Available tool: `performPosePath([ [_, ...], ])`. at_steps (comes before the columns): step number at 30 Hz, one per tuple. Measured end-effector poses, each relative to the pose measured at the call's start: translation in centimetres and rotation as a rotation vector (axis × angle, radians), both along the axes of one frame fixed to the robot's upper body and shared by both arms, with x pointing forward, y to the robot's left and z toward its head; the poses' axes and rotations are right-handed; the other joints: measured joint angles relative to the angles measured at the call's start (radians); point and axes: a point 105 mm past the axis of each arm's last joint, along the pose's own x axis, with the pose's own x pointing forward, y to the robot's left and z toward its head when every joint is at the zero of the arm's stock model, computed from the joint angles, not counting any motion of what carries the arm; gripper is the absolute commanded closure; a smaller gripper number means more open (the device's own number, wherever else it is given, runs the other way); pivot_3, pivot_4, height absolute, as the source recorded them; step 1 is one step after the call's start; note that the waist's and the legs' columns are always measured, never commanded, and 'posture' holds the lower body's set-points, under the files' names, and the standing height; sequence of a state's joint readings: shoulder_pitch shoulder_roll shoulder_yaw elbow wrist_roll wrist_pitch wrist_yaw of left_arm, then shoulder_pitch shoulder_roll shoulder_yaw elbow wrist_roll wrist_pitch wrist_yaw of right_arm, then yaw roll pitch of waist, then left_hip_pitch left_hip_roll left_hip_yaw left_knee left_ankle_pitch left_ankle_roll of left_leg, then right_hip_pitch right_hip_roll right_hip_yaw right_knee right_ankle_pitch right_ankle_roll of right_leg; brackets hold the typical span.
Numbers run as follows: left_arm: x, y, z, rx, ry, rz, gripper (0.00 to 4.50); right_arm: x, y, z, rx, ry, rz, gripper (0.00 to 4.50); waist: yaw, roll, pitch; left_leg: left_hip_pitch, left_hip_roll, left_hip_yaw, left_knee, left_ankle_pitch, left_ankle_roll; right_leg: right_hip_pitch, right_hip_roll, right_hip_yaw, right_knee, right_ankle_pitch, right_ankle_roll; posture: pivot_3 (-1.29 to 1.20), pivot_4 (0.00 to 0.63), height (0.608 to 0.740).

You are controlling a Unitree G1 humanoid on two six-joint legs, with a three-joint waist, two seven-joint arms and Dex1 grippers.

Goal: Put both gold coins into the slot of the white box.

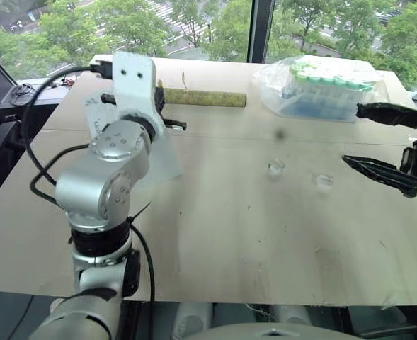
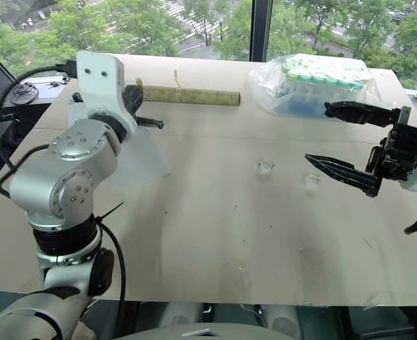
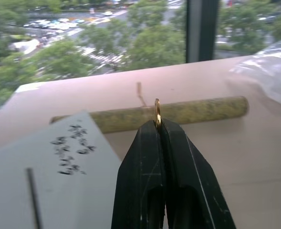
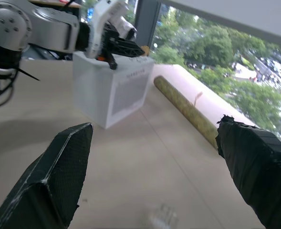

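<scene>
1. left gripper [image 3: 158, 125]: fingers pressed together, pinching one gold coin [image 3: 157, 112] on edge at the tips; the coin stands upright and projects just past the fingertips.
2. the left gripper is above the white box [image 3: 45, 176], near the box's upper face. that face carries the slot [image 3: 32, 198], a thin dark line, with small handwriting [image 3: 72, 149] beside it. the coin is not in the slot; it sits apart from it, toward the box's far edge.
3. in the right wrist view the white box [image 4: 112, 90] rests on the table with the left gripper directly over its top; the side face toward that camera shows a printed grid panel.
4. right gripper [image 2: 343, 138]: fingers spread wide, holding nothing, raised over the right side of the table [image 1: 229, 234].
5. a second gold coin cannot be made out in any view.
6. a greenish cardboard tube [image 1: 204, 98] lies flat beyond the white box, along the table's far edge.
7. a clear plastic bag of green-capped tubes [image 1: 321, 88] lies at the far right of the table, close to the upper finger of the right gripper.
8. two small clear plastic pieces [image 1: 276, 168] lie on the table centre, near each other, between the white box and the right gripper.
9. trees and a road are visible through the window [image 1: 194, 28] behind the table.
</scene>
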State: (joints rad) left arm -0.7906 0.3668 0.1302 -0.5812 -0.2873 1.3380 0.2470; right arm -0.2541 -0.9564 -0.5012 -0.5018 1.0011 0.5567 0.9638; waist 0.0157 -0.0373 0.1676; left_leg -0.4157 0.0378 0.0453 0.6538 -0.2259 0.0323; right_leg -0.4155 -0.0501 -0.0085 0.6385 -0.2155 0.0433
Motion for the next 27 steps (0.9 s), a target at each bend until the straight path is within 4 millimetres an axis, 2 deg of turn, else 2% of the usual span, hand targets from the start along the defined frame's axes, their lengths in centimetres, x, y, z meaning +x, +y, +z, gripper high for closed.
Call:
performPosePath([
  [4, -0.6, 2.4, 0.5, -0.050, 0.046, 0.211, 4.50, -0.4, 0.8, 0.4, 0.030, 0.022, 0.066, 0.02, -0.002, 0.000, 0.000, 0.000, 0.000, 0.000, -0.001, 0.000, 0.000, 0.000, 0.000, 0.000, 0.000, 0.000, 0.000, 0.00, 0.150, 0.740],
  [9, -1.1, 4.0, -0.9, -0.052, 0.131, 0.326, 4.50, -0.5, 1.5, 0.9, 0.054, 0.025, 0.126, 0.02, -0.002, 0.000, 0.000, 0.001, 0.000, 0.000, -0.001, 0.000, 0.000, 0.000, 0.000, 0.000, 0.001, 0.000, 0.000, 0.00, 0.150, 0.740],
  [16, -1.2, 4.3, -2.7, -0.080, 0.180, 0.364, 4.50, -0.3, 1.5, 0.4, 0.057, 0.049, 0.136, 0.02, -0.001, 0.000, 0.000, 0.001, 0.000, 0.000, 0.000, 0.000, 0.000, 0.000, -0.001, 0.000, 0.001, 0.000, 0.000, 0.00, 0.150, 0.740],
  [27, -0.9, 4.1, -3.2, -0.126, 0.199, 0.354, 4.50, -0.2, 1.3, -0.2, 0.049, 0.072, 0.127, 0.02, 0.000, 0.000, -0.001, 0.002, 0.000, 0.000, 0.001, 0.000, 0.000, 0.000, -0.001, 0.000, 0.003, 0.000, 0.000, 0.00, 0.150, 0.740],
])
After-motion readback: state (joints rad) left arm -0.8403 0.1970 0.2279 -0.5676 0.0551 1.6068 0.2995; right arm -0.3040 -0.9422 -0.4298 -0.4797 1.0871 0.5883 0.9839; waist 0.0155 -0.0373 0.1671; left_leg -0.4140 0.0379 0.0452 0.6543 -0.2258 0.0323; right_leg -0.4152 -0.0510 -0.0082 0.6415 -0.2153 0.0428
